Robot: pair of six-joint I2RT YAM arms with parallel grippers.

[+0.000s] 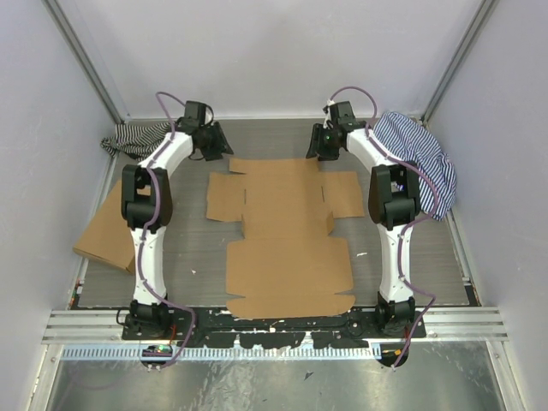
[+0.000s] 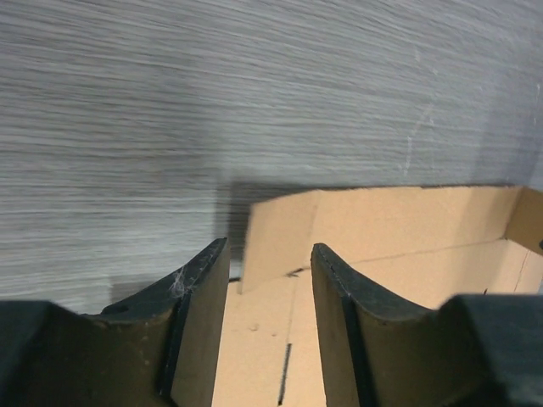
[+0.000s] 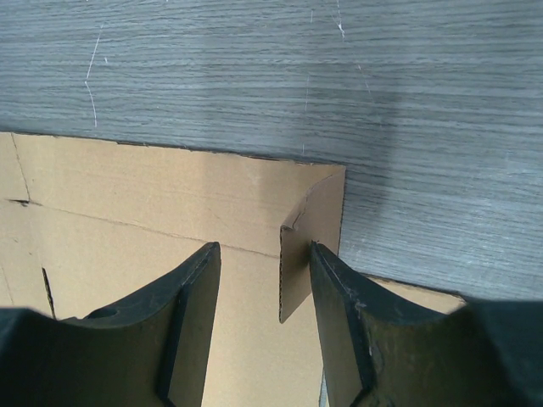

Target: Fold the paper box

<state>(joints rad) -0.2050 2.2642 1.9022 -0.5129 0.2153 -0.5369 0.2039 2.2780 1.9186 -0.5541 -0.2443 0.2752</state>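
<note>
Left fingers (image 2: 199,339) and right fingers (image 3: 191,331) parted, empty, over flat brown paper box (image 1: 287,214), woodgrain table (image 1: 197,257).

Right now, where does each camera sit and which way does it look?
Top external: above and behind, looking down on the unfolded paper box; the left arm and right arm show.
Left wrist: on the left arm, looking past the left claw at the box's corner.
Right wrist: on the right arm, past the right claw at a raised flap.
Shared: both wrist views see the box's far edge.
</note>
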